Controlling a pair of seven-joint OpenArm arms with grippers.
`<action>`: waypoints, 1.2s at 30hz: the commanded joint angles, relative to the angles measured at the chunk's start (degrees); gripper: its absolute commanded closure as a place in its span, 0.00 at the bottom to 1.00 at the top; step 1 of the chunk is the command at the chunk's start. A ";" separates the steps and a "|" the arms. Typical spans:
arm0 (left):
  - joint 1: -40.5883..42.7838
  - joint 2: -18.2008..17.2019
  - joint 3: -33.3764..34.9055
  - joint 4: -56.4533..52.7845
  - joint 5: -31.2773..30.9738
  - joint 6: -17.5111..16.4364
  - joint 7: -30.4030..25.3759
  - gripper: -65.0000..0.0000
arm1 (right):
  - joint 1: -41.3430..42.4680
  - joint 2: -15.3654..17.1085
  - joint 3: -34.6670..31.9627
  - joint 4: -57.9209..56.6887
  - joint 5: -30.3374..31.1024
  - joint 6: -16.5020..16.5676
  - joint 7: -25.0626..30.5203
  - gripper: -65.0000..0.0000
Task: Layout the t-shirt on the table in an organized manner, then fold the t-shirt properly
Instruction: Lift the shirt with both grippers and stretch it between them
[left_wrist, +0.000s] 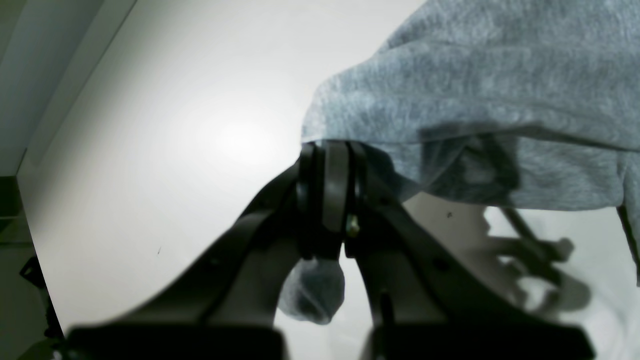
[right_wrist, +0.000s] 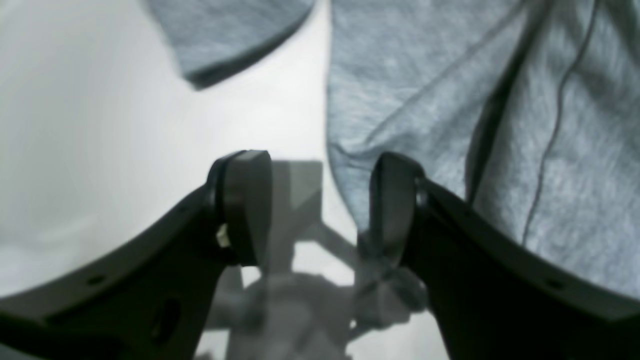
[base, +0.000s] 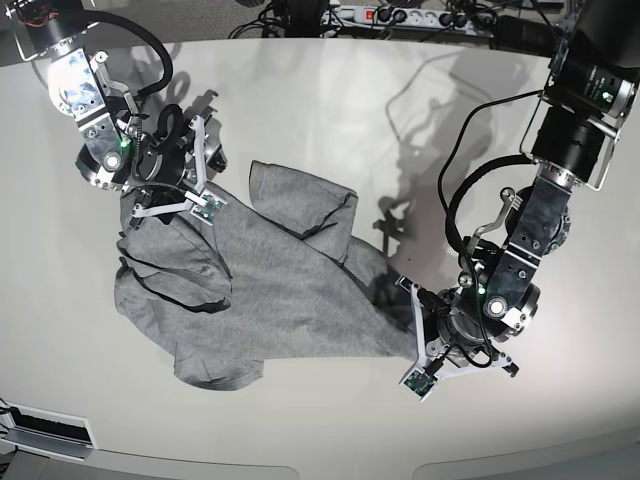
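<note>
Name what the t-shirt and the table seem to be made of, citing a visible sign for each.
t-shirt: soft knit, likely cotton; heathered grey weave, limp creases.
table: hard, glossy off-white, perhaps laminate or lacquer; it mirrors the arms' shadows and shows glare.

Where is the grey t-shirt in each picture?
Left wrist: t-shirt fills the upper right, a bit pinched in the left end effector.
Right wrist: it fills the top and right.
Base: crumpled, left of centre.
Shared landmark: the white table.
</note>
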 joint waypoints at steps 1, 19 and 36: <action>-1.79 -0.20 -0.37 1.07 0.33 0.52 -1.03 1.00 | 1.14 0.61 0.24 -0.52 -1.05 -1.81 1.36 0.45; -9.51 -8.15 -0.33 1.07 -8.17 -4.20 -2.32 1.00 | 17.42 7.10 2.05 7.26 -1.46 -6.16 -12.76 1.00; -37.18 -19.04 -0.31 -1.97 -23.93 -8.90 -4.39 1.00 | 29.88 13.88 28.65 15.21 17.92 -1.18 -12.74 1.00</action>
